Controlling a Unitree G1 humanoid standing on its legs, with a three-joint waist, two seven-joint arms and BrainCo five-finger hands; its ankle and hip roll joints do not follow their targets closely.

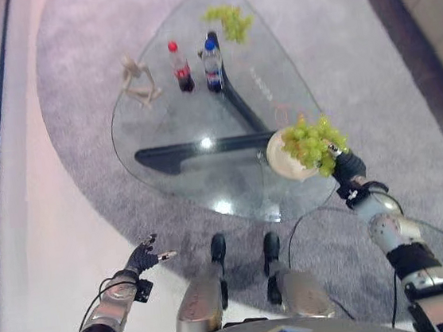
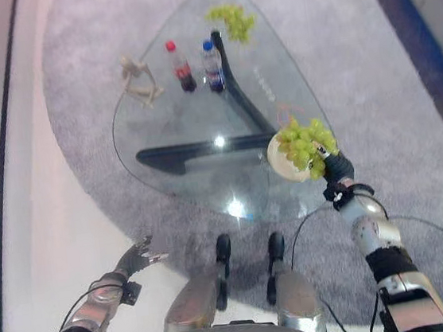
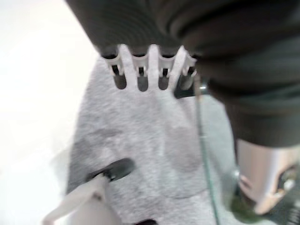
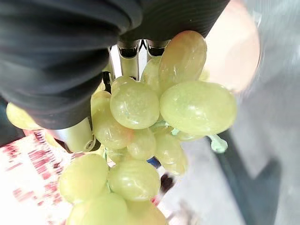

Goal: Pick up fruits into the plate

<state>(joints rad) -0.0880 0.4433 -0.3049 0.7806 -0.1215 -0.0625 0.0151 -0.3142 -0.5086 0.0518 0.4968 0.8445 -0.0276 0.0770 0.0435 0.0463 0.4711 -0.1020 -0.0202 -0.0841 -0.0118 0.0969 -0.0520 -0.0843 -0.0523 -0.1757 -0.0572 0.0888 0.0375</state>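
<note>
Left eye view: right hand [image 1: 341, 164] grips one grape bunch [image 1: 311, 141] hanging over plate [image 1: 278, 159]; second bunch [image 1: 231, 21] at table's [image 1: 176, 115] far end; left hand [image 1: 144, 258] relaxed, apart.

A bunch of green grapes [image 1: 312, 143] hangs over the cream plate [image 1: 281, 161] at the glass table's near right edge, while a second green bunch [image 1: 231, 21] lies at the table's far end.

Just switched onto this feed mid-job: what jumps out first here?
The bunch of green grapes in the right robot hand, held over the plate at the near right edge of the glass table. A second grape bunch lies at the far end, behind two bottles. The left robot hand hangs open over the carpet.
</note>
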